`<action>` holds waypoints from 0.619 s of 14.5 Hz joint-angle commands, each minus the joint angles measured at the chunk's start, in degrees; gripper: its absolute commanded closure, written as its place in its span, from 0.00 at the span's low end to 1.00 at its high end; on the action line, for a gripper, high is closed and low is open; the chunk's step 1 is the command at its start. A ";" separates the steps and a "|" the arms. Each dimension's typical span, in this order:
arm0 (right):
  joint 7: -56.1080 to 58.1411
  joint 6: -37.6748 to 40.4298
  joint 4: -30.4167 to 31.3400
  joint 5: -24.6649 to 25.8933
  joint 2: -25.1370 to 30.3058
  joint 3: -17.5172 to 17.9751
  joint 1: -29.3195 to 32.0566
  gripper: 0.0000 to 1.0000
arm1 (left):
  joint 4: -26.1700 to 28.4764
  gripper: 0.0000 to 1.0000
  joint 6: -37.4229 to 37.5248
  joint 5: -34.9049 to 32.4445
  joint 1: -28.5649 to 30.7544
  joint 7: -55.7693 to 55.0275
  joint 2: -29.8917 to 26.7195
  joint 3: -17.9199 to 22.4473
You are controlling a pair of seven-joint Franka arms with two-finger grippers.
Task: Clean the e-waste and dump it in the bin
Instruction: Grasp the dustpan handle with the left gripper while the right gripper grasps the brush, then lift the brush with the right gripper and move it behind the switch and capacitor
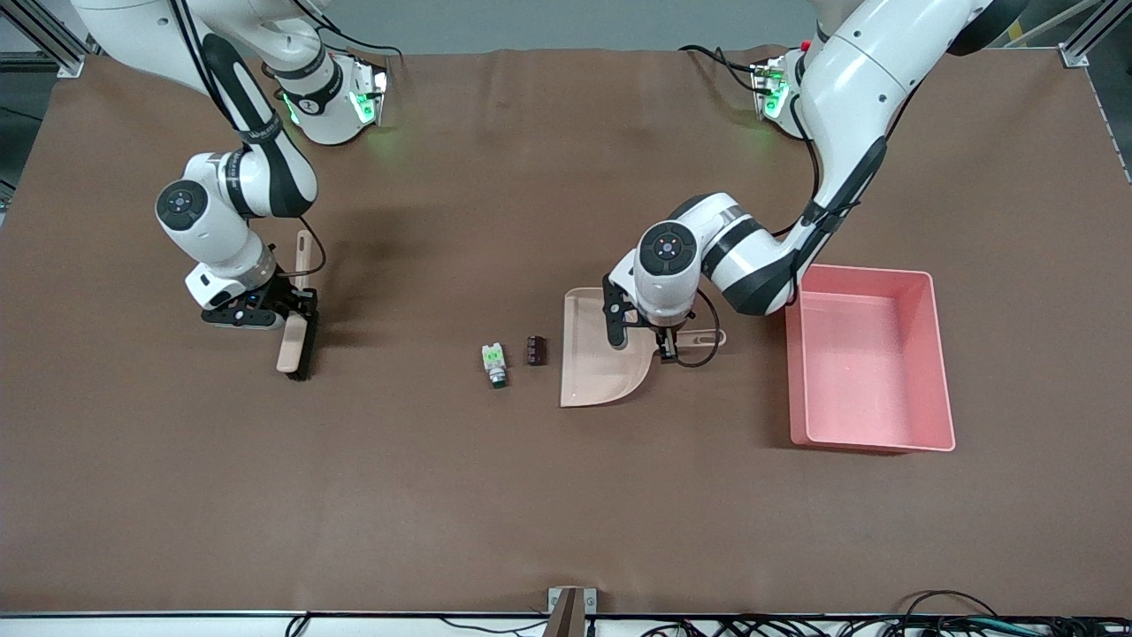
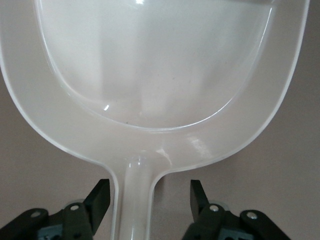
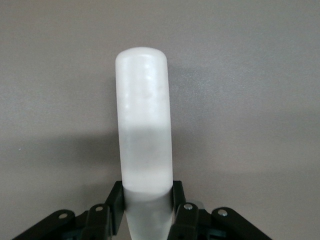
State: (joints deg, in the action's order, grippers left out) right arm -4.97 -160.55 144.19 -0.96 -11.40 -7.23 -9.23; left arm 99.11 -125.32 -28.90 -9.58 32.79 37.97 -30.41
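Brown table cover (image 1: pixel 566 495) under e-waste (image 1: pixel 493 363), bin (image 1: pixel 867 438)

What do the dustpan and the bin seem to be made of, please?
Dustpan: probably smooth beige plastic; its scoop shows soft glints and looks slightly see-through in the left wrist view. Bin: likely pink molded plastic, with thin upright walls and a faint sheen.

Brown cloth-covered table (image 1: pixel 495 495), metal frame posts (image 1: pixel 40 35) at corners, possibly grey floor, cables (image 1: pixel 929 624) along edge
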 commanded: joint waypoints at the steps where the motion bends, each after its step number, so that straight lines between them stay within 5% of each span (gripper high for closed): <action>1: 0.31 1.63 0.49 -0.27 0.76 0.11 -1.84 0.97 | -1.55 0.28 0.78 -1.15 -0.35 -0.53 1.14 0.00; 5: -0.12 9.89 -4.43 -0.27 0.85 0.20 -5.00 0.99 | -2.08 0.32 0.78 -1.68 -0.44 -0.62 1.50 0.09; 9: -3.72 10.26 -5.67 -0.35 0.85 0.20 -7.64 0.99 | -2.26 0.38 0.78 -4.67 -0.44 -1.41 2.11 0.09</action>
State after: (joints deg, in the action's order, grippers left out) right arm -6.24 -151.15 138.88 -1.01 -11.38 -6.94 -15.54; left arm 98.29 -125.32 -32.14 -9.57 32.13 39.26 -30.35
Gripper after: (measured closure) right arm 0.573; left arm 0.348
